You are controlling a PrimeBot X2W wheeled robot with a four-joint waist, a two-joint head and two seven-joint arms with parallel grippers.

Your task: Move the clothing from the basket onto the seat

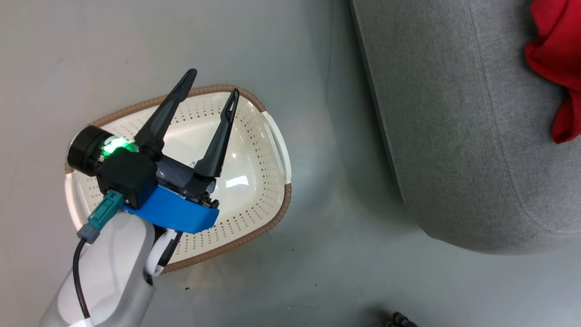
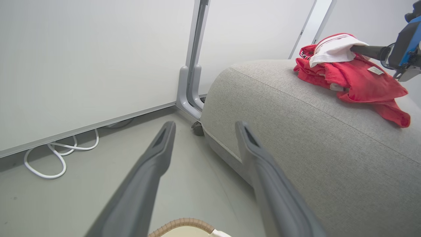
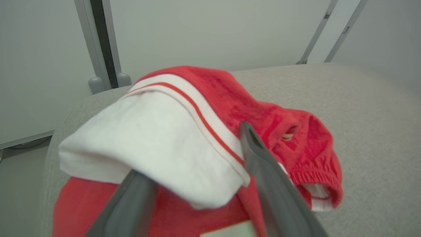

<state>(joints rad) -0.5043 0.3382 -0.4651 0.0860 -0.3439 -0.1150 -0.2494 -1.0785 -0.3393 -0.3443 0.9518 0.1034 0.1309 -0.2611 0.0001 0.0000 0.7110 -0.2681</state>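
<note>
One basket (image 1: pixel 259 152); one seat (image 1: pixel 454 113); clothing (image 2: pixel 361 83) heaped on seat.

The pale grey floor (image 1: pixel 317 272) carries an oval cream basket (image 1: pixel 287 200) with a brown rim. Near it, to the right in the head view, stands a large grey seat (image 1: pixel 454 136). A heap of red and white clothing (image 1: pixel 556 54) lies on top of the seat. A white cable (image 2: pixel 49 164) lies in loops on the floor, well apart from the seat.
</note>
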